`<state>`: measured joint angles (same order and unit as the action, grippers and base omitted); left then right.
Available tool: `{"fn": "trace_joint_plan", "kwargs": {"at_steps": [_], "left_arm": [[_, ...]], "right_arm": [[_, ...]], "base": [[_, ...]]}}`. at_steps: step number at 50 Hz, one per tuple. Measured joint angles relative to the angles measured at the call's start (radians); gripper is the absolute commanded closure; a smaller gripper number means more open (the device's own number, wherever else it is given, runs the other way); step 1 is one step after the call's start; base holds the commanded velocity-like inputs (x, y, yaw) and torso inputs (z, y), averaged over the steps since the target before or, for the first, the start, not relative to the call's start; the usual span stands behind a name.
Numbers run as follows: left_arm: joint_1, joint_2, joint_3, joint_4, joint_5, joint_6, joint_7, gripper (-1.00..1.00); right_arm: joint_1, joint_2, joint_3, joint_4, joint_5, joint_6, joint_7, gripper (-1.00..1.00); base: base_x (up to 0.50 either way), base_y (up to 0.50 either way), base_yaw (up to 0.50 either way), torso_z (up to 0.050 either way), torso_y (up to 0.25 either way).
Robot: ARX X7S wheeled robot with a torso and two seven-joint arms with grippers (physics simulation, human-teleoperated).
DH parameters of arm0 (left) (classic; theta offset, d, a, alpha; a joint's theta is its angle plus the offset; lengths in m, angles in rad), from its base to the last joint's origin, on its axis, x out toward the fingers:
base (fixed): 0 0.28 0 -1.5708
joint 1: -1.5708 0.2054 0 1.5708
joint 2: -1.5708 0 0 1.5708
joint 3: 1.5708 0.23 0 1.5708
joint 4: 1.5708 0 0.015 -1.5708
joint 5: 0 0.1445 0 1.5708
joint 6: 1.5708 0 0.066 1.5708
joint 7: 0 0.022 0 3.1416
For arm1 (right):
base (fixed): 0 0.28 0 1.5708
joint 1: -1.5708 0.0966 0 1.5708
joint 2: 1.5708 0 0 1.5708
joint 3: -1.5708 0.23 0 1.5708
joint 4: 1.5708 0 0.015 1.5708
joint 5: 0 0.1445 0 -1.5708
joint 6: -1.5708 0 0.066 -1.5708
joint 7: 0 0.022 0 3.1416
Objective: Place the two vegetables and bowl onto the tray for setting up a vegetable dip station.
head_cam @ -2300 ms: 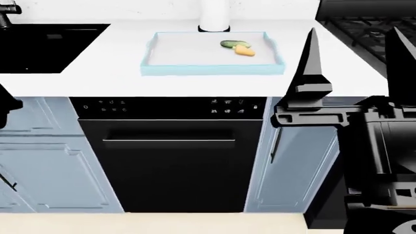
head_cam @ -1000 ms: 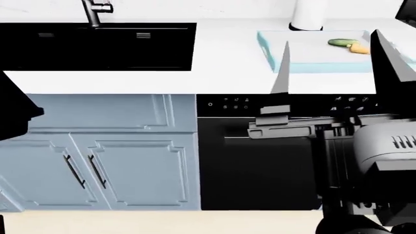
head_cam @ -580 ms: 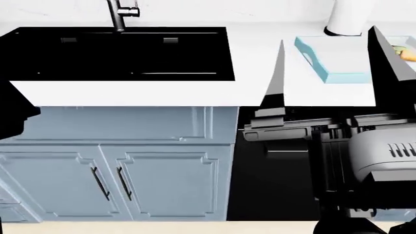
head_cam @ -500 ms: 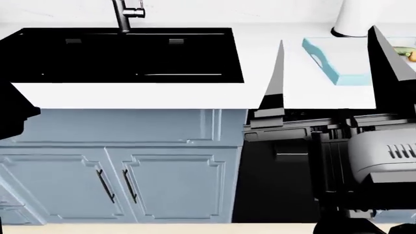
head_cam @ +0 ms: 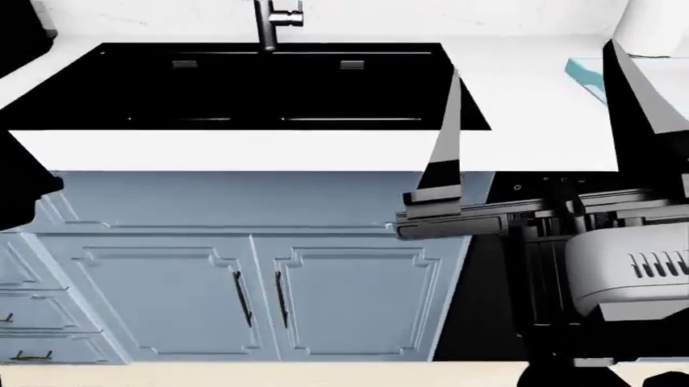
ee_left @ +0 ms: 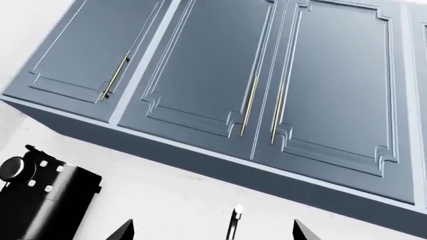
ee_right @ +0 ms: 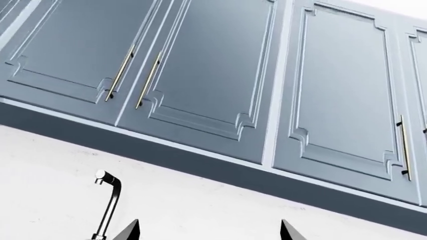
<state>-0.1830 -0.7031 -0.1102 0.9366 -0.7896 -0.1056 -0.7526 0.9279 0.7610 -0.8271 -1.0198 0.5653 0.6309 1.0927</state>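
Nearest in the head view, the right gripper [head_cam: 533,121] is held raised in front of the cabinets, its two dark fingers spread wide with nothing between them, apparently kept clear of the worktop while the robot is repositioned. The left gripper [ee_left: 212,234] is shown only by two fingertips at the edge of the left wrist view, likewise set well apart and empty.

Beyond the right gripper, the blue lower cabinet doors [head_cam: 248,298] are seen, then the white counter [head_cam: 237,149] and the black sink [head_cam: 269,85] with its tap [head_cam: 274,20]. Only a corner of the tray [head_cam: 586,76] is visible at the far right of the counter. The cucumber, carrot and bowl cannot be found in any view. Both wrist cameras are pointed up at the wall cabinets [ee_right: 220,75].
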Motion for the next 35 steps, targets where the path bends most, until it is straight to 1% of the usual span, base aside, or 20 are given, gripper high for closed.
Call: {"fn": "trace_joint_plan", "kwargs": {"at_steps": [16,35], "left_arm": [[0.006,-0.004,-0.005,0.002,-0.002,0.006,-0.006,-1.00],[0.011,-0.008,-0.006,0.004,-0.003,0.013,-0.010,-1.00]], "right_arm": [[0.008,0.007,-0.020,0.004,-0.005,-0.022,-0.002,-1.00],[0.030,0.010,-0.051,0.001,-0.013,-0.010,0.003,-1.00]], "base": [[-0.14,0.50,0.00,0.000,0.000],[-0.01,0.50,0.00,0.000,0.000]]}}
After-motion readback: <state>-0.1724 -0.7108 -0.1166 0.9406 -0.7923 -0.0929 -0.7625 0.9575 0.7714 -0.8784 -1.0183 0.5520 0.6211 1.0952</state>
